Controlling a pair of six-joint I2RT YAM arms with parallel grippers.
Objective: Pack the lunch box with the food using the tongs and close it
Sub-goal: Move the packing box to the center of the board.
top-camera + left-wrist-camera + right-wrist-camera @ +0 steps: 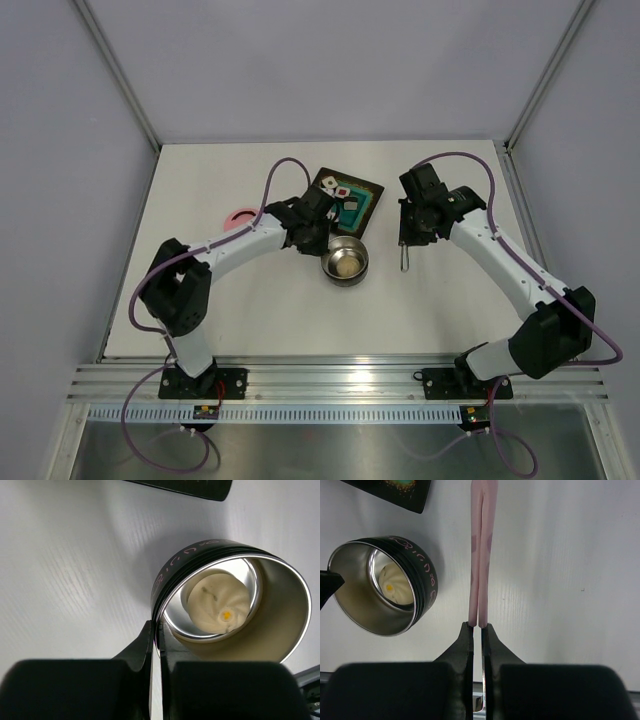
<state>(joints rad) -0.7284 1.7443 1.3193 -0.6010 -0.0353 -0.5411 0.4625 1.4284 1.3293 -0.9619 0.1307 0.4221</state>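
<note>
Table [250,310]: white top, carrying all items.

Left arm [240,243]: reaching in from the near left corner toward the middle of the table. Right arm [500,262]: reaching in from the near right corner.

Tray [368,205]: dark, square, with a teal centre, lying at the far middle of the table, turned at an angle. Several pieces of food are sitting on it, apart from the box.

Box [280,630]: round steel bowl with a dark outer band near the rim, standing open and upright just in front of the tray, near its edge. The overhead view is not showing whether the two are touching.

Lid [236,217]: pink, lying on the table left of the box, well apart from it, partly hidden behind the left arm.

Tongs [481,555]: pale pink, both arms pressed together, pointing away from the wrist over bare table to the right of the box and apart from it.

Left gripper [156,631]: jaws standing narrow, pinching the box rim on the side away from the tongs, one finger outside the wall and one inside.

Right gripper [481,626]: jaws standing narrow, clamping the tongs partway along.

Bun [217,605]: one round beige piece with a yellow dot, resting on the box floor.
</note>
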